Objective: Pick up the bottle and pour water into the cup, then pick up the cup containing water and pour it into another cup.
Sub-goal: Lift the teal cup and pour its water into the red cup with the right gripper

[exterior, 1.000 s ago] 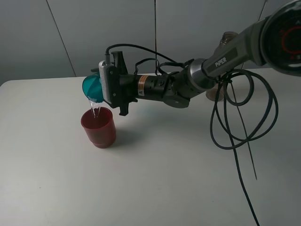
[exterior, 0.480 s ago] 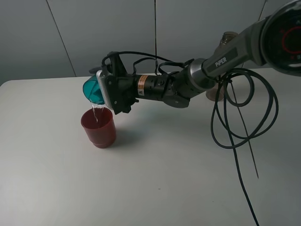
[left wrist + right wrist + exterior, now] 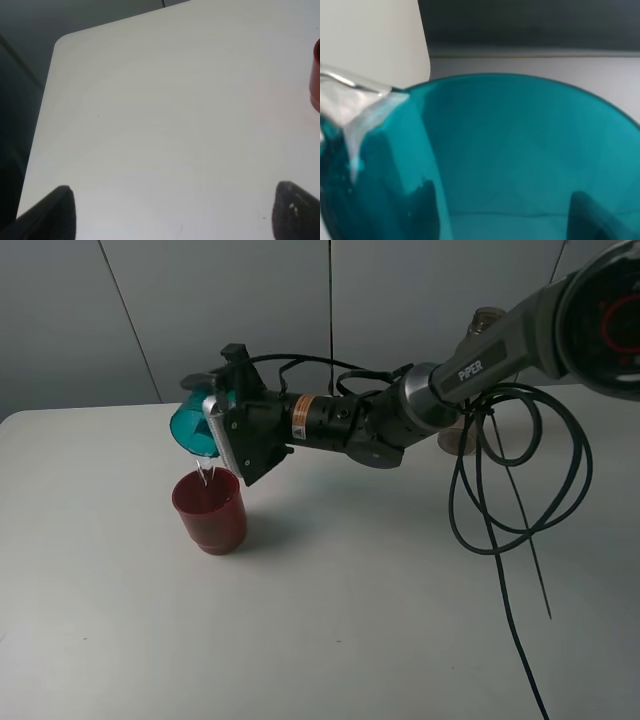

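The teal cup point(image 3: 188, 430) hangs tipped on its side above the dark red cup point(image 3: 208, 510), with my right gripper point(image 3: 207, 426) shut on it. A thin stream of water point(image 3: 203, 474) falls from its rim into the red cup. In the right wrist view the teal cup point(image 3: 520, 150) fills the frame, with water point(image 3: 347, 107) running over its lip. The bottle point(image 3: 487, 320) stands at the back right, mostly hidden behind the right arm. My left gripper point(image 3: 175, 200) is open over bare table, and the red cup's edge point(image 3: 316, 75) shows far to one side.
Black cables point(image 3: 520, 480) loop down from the right arm over the right side of the white table point(image 3: 330, 620). The table's rounded left corner point(image 3: 62, 42) shows in the left wrist view, with dark floor beyond it.
The right wrist has rolled further, tipping the teal cup more steeply and shifting it slightly up and left. Water keeps running into the red cup.
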Available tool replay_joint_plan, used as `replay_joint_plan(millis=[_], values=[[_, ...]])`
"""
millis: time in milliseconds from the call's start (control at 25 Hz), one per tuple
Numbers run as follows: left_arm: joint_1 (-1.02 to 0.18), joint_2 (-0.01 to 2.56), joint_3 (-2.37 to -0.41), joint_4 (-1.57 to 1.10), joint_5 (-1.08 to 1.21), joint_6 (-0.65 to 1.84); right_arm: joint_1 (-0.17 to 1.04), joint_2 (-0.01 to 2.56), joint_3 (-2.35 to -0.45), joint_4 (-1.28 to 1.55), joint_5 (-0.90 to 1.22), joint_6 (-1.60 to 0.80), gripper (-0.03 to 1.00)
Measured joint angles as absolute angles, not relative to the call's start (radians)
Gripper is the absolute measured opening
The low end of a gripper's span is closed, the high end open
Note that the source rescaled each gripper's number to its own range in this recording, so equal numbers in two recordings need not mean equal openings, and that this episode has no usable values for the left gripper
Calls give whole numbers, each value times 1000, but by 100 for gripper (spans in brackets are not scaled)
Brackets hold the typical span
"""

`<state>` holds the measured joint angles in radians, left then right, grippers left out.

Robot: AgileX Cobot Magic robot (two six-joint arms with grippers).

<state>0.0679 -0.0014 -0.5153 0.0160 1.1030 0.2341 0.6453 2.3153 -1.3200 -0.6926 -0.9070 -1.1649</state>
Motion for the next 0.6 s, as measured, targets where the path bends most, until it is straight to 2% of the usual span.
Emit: replay_joint_plan(millis=[600], values=[[68, -1, -515, 16, 1103, 234, 645, 2315, -1320, -691, -937, -1458, 6]])
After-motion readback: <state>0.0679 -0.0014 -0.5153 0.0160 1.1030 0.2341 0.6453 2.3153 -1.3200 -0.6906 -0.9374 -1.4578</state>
